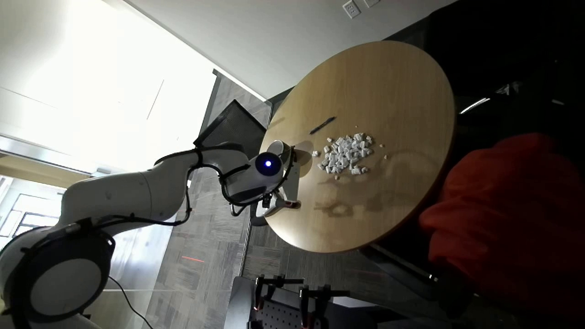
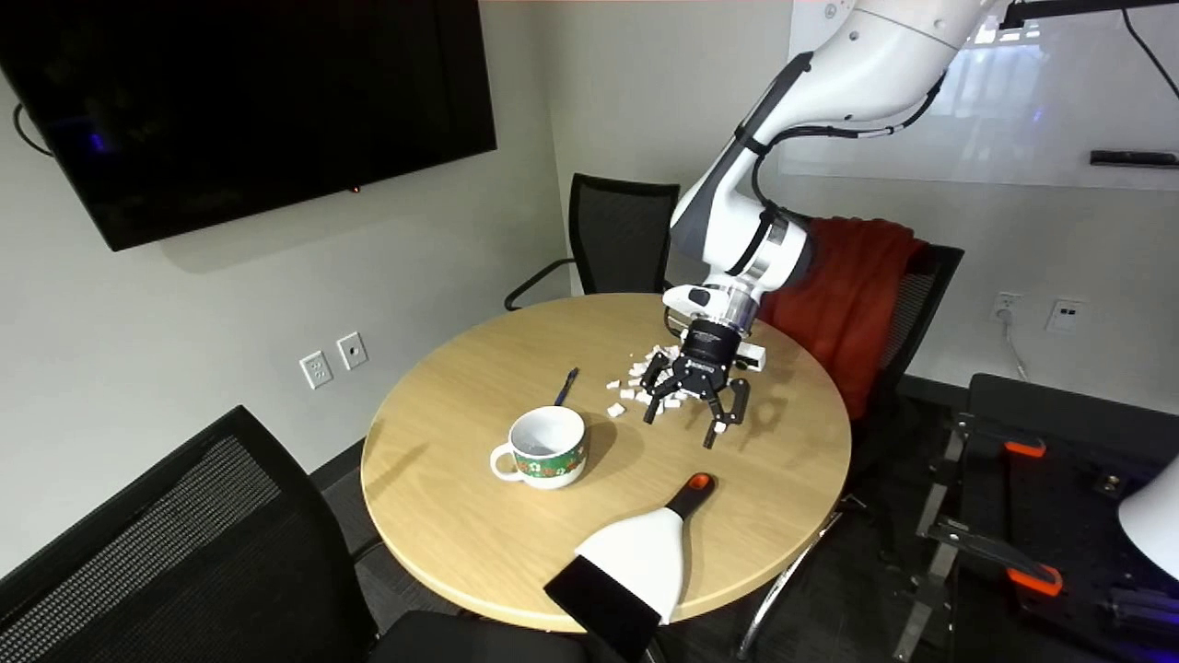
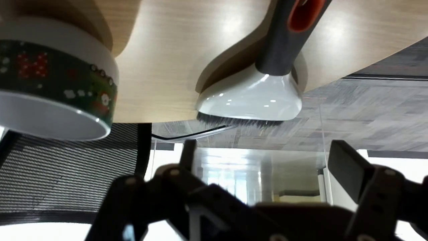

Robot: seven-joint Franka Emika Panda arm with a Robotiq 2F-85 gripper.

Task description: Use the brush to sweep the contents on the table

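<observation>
The brush has a white head, black bristles and a dark handle with an orange-lined hole. It lies near the rim of the round wooden table, its bristle end reaching past the edge. In the wrist view the brush appears above and beyond the fingertips, touching neither. My gripper hangs over the table between the brush handle and the white bits, jaws wide apart around nothing. The contents, a heap of small white pieces, lie loose on the tabletop, partly behind the gripper in an exterior view.
A white mug with a green patterned band stands beside the brush. A dark pen lies between mug and bits. Chairs surround the table, including a black mesh one and one draped with red cloth. A black cart stands nearby.
</observation>
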